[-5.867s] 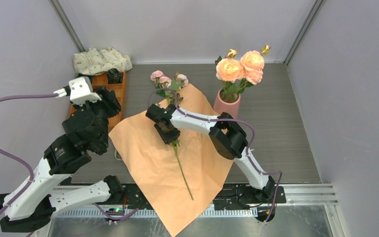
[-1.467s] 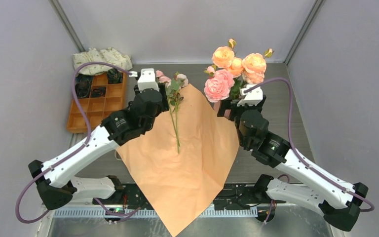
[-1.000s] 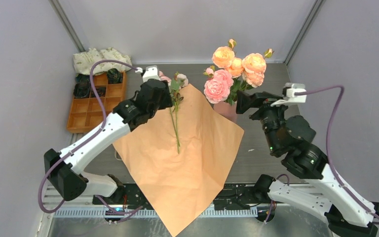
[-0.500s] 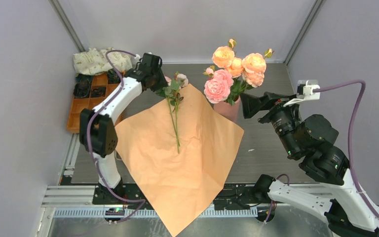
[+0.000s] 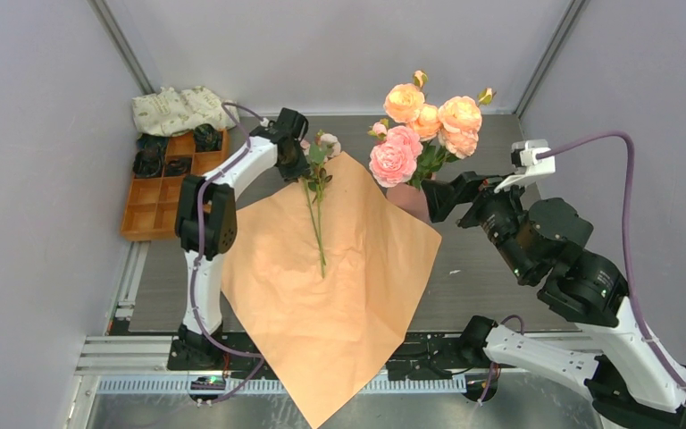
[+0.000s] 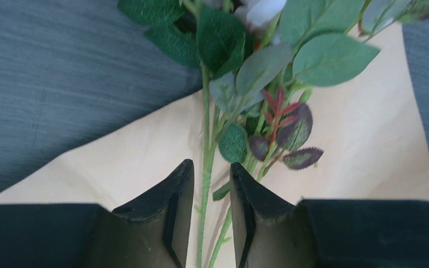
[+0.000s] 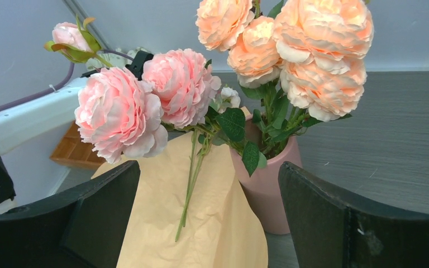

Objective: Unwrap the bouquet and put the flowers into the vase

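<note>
While the left jaws sit narrow astride the flowers' green stems on the orange paper, a gap showing each side, the left arm stretches far forward. The right jaws gape wide, facing the vase, the right arm raised and folded.

left tool astride green stems of the flowers, leaves above, peach paper beneath, grey table beyond

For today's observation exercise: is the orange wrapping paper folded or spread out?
Spread out: the paper lies open as one flat sheet, with a flower stem resting on top.
</note>
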Robot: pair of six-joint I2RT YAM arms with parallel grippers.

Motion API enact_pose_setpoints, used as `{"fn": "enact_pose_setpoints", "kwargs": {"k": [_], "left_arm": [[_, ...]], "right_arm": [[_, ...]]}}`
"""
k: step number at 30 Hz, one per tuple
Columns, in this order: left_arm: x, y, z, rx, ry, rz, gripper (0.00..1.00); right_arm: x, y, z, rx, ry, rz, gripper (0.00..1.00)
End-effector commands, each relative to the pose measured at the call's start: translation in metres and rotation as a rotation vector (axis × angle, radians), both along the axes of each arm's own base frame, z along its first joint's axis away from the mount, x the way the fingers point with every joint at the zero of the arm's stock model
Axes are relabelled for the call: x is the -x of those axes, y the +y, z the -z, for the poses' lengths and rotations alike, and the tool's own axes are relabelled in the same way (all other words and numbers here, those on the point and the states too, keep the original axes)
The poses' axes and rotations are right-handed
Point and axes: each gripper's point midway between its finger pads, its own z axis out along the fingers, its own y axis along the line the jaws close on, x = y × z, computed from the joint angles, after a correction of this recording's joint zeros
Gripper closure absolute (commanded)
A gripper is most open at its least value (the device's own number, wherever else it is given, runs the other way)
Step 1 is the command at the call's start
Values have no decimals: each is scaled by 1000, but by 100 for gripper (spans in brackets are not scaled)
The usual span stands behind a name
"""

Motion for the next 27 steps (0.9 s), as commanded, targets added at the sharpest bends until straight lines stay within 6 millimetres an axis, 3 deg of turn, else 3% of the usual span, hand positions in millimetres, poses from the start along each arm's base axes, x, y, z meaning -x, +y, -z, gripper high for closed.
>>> {"fn": "enact_pose_setpoints", "kwargs": {"k": [1, 8, 20, 25, 27], "left_arm": [[-22, -1, -9, -23, -46, -15, 70], [-40, 2, 11, -88, -17, -6, 70], [-45, 9, 46, -138, 38, -4, 71], [-43, 8, 52, -131, 53, 11, 96], [-41, 9, 47, -128, 41, 10, 100]], "right_arm": [[4, -4, -13, -51, -26, -1, 0], [5, -7, -10, -62, -22, 9, 1], [6, -12, -5, -65, -17, 29, 0], [5, -14, -2, -69, -11, 41, 0], [5, -14, 0, -70, -9, 46, 0]]}}
